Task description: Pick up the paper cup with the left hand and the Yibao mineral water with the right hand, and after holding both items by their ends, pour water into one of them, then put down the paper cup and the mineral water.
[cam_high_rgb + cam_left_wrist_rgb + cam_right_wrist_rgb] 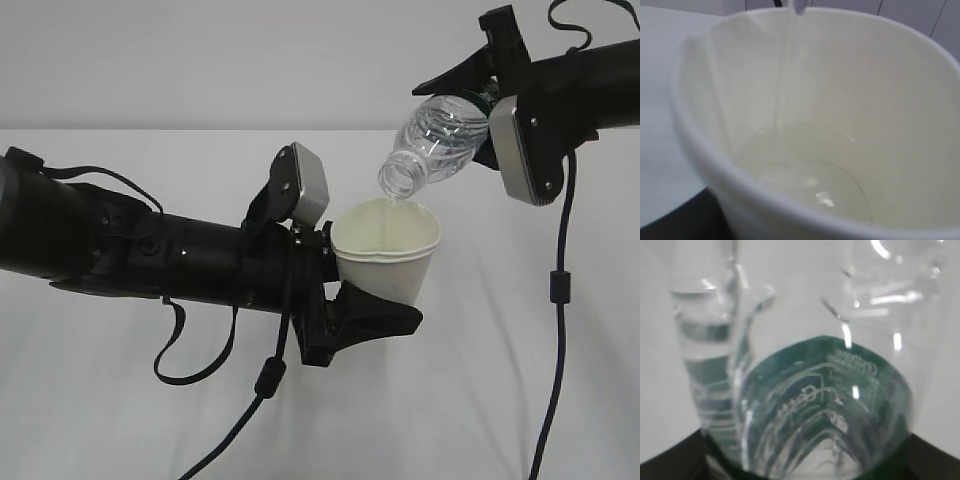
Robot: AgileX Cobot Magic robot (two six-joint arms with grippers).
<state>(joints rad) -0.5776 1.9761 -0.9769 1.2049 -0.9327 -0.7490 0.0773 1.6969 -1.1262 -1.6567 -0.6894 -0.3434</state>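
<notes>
Your left gripper (372, 300) is clamped around the small white tapered paper cup (385, 250), holding it upright above the white table (500, 400), with one black finger (375, 315) running under and along the cup's lower wall. Your right gripper (490, 90) pinches the small clear ribbed plastic bottle of mineral water (435, 140) by its base end, so the bottle hangs tilted with its open neck down and to the left, just over the cup's rolled rim.

A thin stream of water (785, 75) runs from the bottle's mouth down the cup's inner wall, and in the left wrist view you can see a shallow pool of water (805, 170) lying on the cream-white bottom.

In the right wrist view the bottle (805, 365) fills the frame. You are looking through the clear plastic at its dark green label (825, 405). Pale raised outlines show on the green, but they are warped by the ribbing and the water, so you cannot read any brand name or lettering from them. In the exterior view only a sliver of green shows beside the right gripper, with no legible writing.
</notes>
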